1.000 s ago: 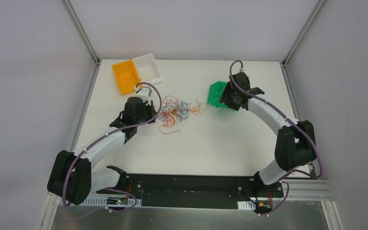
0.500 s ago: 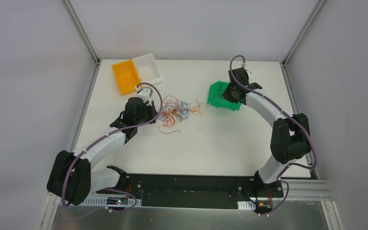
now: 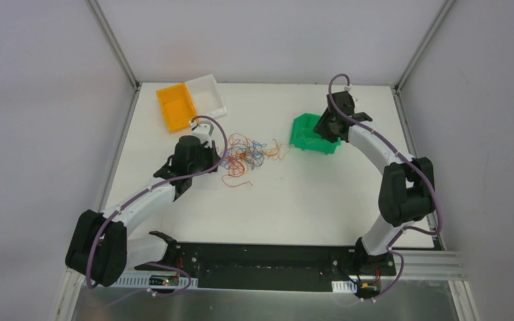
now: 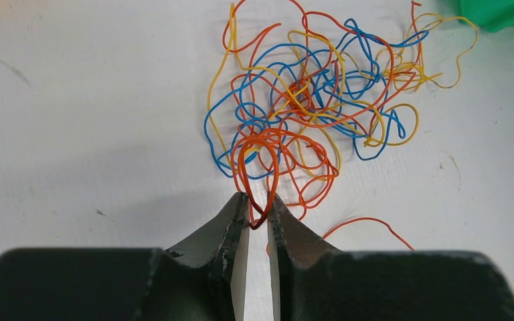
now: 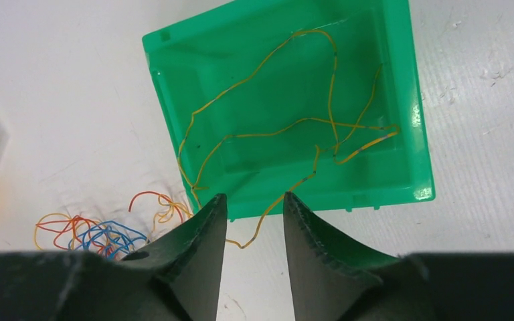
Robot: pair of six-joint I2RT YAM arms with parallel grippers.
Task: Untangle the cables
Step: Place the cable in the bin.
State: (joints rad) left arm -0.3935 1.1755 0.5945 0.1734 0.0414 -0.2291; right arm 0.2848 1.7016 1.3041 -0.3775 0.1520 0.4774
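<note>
Now, left pincer (image 4: 258, 208) is nipped narrow on a red-orange loop (image 4: 241, 167) at the near edge of the cables (image 4: 301, 100), a curly orange, blue and yellow clump mid-bench (image 4: 73, 100). Yank it and the whole knot may drag along. Rightward, one yellow strand (image 5: 274, 130) lies in the green bin (image 5: 411, 80). The right pincer (image 5: 254, 207) stands wide above, gripping nothing.

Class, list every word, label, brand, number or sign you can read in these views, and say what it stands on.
No text can be read in any view.
The green bin, orange bin, white bin and cables carry no print.
The small boards by the arm bases are too small to show any.
</note>
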